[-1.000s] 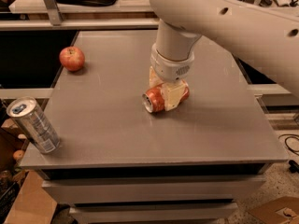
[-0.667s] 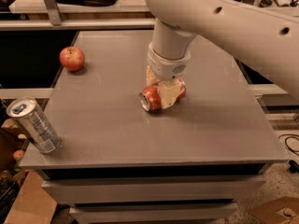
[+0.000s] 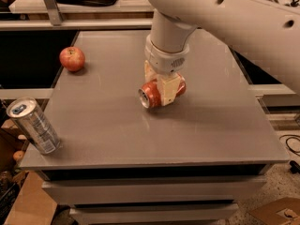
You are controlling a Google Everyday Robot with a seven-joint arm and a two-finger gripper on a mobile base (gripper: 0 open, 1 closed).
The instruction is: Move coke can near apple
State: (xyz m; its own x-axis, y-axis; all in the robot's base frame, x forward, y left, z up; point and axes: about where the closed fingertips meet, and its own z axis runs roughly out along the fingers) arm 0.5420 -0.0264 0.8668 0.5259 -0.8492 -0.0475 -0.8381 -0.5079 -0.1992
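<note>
The coke can (image 3: 151, 94) lies on its side near the middle of the grey table (image 3: 112, 125), silver top facing front left. My gripper (image 3: 164, 89) comes straight down from the white arm and is shut on the can, its cream fingers (image 3: 166, 91) across the can's body. The can sits at or just above the table top. The apple (image 3: 72, 58), red with yellowish patches, rests near the table's far left edge, well to the left of the can and the gripper.
A taller silver-and-blue can (image 3: 33, 125) stands tilted at the table's front left corner. The white arm (image 3: 225, 18) spans the upper right. Shelving runs behind the table, and cardboard (image 3: 279, 212) lies on the floor at lower right.
The gripper with the can has shifted slightly left and toward the far side. The apple and the tall can have not moved.
</note>
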